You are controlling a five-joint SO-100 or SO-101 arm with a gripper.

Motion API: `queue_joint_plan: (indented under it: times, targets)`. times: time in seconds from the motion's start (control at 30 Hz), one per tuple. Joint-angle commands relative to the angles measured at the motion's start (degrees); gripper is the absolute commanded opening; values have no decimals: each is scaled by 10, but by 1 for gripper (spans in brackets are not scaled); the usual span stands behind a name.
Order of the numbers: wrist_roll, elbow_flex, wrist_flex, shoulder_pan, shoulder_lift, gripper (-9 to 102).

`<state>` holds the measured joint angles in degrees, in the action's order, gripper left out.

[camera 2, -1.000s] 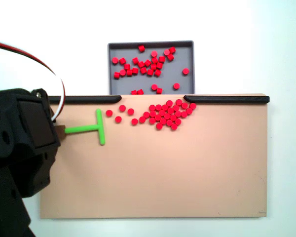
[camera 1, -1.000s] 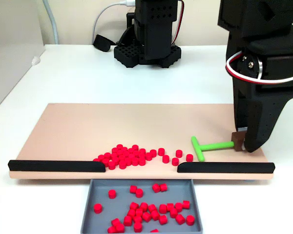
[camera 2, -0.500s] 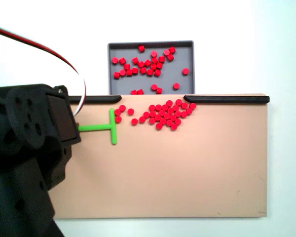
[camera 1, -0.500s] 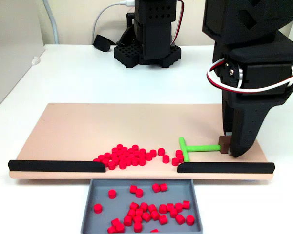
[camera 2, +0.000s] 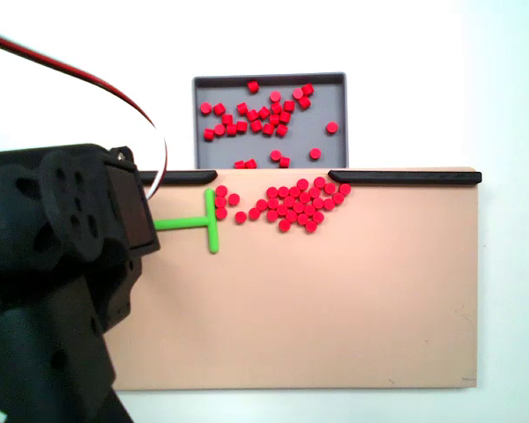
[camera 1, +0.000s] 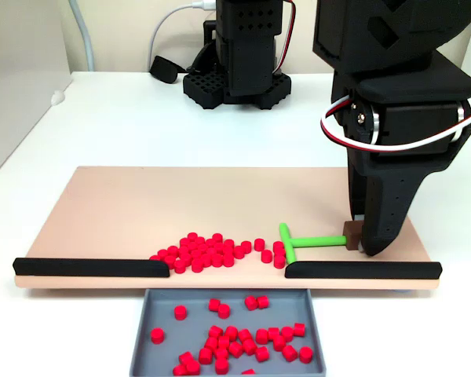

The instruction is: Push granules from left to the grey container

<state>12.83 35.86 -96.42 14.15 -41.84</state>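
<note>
Red granules (camera 1: 208, 250) lie heaped on the tan board (camera 1: 141, 204), just behind the gap between two black strips. More granules (camera 1: 235, 338) sit in the grey container (camera 1: 314, 314) in front of that gap. My gripper (camera 1: 363, 239) is shut on the brown end block of a green T-shaped pusher (camera 1: 314, 240). The pusher's crossbar touches the rightmost granules in this fixed view. From above, the pusher (camera 2: 198, 222) sticks out from under the arm (camera 2: 62, 256), its crossbar against the left edge of the granules (camera 2: 295, 203), below the grey container (camera 2: 269, 81).
Black strips (camera 1: 90, 267) (camera 1: 363, 270) line the board's front edge on both sides of the gap. A second black arm base (camera 1: 235, 78) and cables stand on the white table behind the board. The board's far half is bare.
My gripper has slid the pusher along the board toward the pile. The crossbar has swept a few stray granules toward the heap.
</note>
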Motion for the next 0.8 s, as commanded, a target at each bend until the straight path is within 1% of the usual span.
queue_joint_plan:
  times: [0.0,0.23,0.77]
  targets:
    - [-10,-11,4,-8,-5,0]
    - [-24,-11,4,-14,-4,0]
    - [-90,-11,4,-24,-2,0]
